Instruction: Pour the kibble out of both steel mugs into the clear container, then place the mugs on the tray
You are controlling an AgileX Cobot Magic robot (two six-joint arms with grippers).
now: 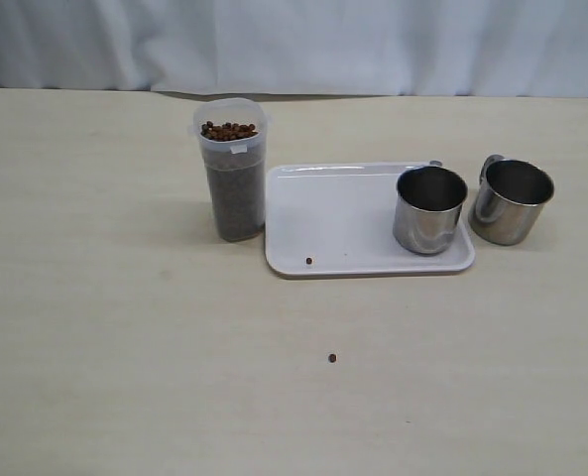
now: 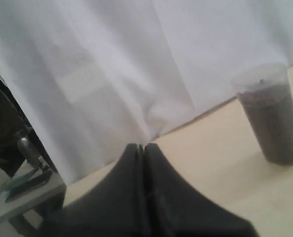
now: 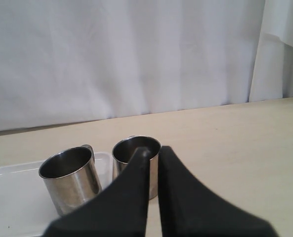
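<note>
While neither arm shows in the exterior view, each wrist camera shows its own gripper. The left gripper [image 2: 144, 146] has its jaws pressed together on nothing, and the clear container [image 2: 272, 118] stands well beyond its tips and off to one side. The right gripper [image 3: 153, 150] is also closed and empty. Its tips partly hide the off-tray mug [image 3: 131, 147] just beyond them, and the tray mug [image 3: 69, 180] stands beside that one on the tray [image 3: 13, 197].

In the exterior view the container stands upper left of centre, just beside the tray's left edge, filled to a little below the rim with kibble [image 1: 228, 130]. 1 mug sits at the tray's right end; the other rests on the table [image 1: 105, 327], just right of the tray.

Only the exterior view shows 2 stray pellets: the tray pellet [image 1: 308, 261] at the tray's lower left and the table pellet [image 1: 332, 358] below it.
</note>
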